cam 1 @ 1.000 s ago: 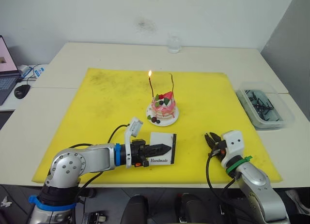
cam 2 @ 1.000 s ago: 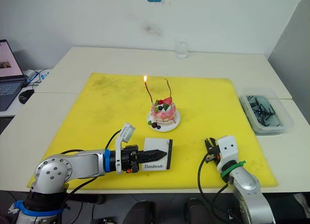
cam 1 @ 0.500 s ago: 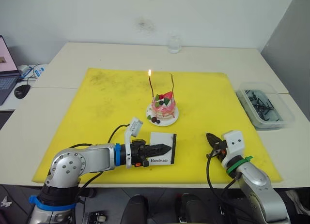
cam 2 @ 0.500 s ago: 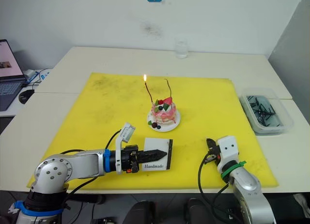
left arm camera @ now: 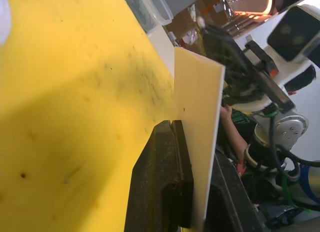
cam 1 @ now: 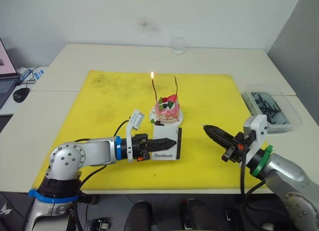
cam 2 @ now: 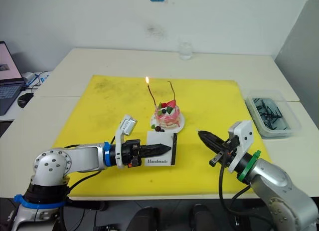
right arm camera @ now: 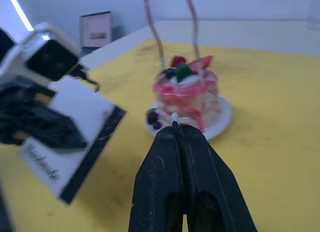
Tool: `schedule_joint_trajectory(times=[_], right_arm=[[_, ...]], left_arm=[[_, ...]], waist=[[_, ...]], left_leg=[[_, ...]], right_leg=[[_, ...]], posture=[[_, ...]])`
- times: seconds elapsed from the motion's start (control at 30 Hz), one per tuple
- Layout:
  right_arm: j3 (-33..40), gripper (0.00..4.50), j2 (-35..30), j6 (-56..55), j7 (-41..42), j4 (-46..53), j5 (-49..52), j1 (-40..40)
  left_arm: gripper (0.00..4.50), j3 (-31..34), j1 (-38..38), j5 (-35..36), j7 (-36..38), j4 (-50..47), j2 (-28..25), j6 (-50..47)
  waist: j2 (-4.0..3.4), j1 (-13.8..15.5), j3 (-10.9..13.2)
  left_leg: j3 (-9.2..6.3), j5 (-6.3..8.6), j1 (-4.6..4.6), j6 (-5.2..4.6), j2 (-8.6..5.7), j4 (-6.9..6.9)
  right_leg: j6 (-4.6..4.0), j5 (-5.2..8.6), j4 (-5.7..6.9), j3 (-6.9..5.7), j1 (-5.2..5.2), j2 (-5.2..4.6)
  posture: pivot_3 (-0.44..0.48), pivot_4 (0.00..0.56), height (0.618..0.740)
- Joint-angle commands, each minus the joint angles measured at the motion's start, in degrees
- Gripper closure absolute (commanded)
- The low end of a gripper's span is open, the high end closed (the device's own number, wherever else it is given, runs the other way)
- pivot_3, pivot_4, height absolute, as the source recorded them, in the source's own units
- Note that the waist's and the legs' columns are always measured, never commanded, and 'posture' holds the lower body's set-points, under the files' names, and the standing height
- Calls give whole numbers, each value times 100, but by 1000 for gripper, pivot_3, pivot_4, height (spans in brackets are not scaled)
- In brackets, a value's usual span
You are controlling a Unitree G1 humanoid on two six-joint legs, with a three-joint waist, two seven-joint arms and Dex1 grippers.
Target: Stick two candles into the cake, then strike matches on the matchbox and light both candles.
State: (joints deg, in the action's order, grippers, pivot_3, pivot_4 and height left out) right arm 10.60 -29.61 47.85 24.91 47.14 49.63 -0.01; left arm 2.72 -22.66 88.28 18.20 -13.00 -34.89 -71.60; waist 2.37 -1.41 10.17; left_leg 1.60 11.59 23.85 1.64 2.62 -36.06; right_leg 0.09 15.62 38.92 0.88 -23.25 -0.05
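Both arms have risen since a second ago: the left tool (cam 1: 169,142) has lifted the matchbox (cam 1: 166,145) off the yellow mat (cam 1: 104,111) and grips it upright, while the right tool (cam 1: 208,129) has swung up, clamped on a match (right arm camera: 174,116) whose pale tip pokes beyond its fingers. Just beyond both tools sits the cake (cam 1: 167,110) with two candles (cam 1: 175,86), the left one lit.

Partly hidden and cut-off things
The match (right arm camera: 174,116) shows only its pale tip; both candles (right arm camera: 155,31) run past the picture's edge.
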Motion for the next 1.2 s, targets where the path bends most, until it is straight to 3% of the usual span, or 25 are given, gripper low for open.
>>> schedule_joint_trajectory(times=[0.03,0.3,0.67,1.2], right_arm=[[284,4449,-562,390,141,282,1225,-269],[220,4449,-1414,430,188,89,2059,-743],[-591,4449,-1777,-236,829,12,546,-1213],[-1290,4449,-1636,-424,1265,-220,-199,-1592]], left_arm=[[4500,35,-279,-188,399,115,-90,-12],[4500,22,-519,-486,916,183,-146,-147],[4500,51,-598,-580,1166,165,-147,-317],[4500,16,-729,-843,1528,159,-134,-462]], waist=[[0,-1,0],[3,-1,2],[3,-2,2],[3,-1,2]], left_leg=[[0,0,1,0,0,0],[-1,0,3,-1,-1,1],[-1,0,3,0,0,0],[0,0,4,0,1,0]], right_leg=[[0,0,-2,0,0,0],[1,1,-5,-1,0,1],[2,1,-5,-2,-1,1],[2,1,-5,-1,-2,0]], posture=[[0,150,740],[0,150,740],[0,150,740],[0,150,740]])
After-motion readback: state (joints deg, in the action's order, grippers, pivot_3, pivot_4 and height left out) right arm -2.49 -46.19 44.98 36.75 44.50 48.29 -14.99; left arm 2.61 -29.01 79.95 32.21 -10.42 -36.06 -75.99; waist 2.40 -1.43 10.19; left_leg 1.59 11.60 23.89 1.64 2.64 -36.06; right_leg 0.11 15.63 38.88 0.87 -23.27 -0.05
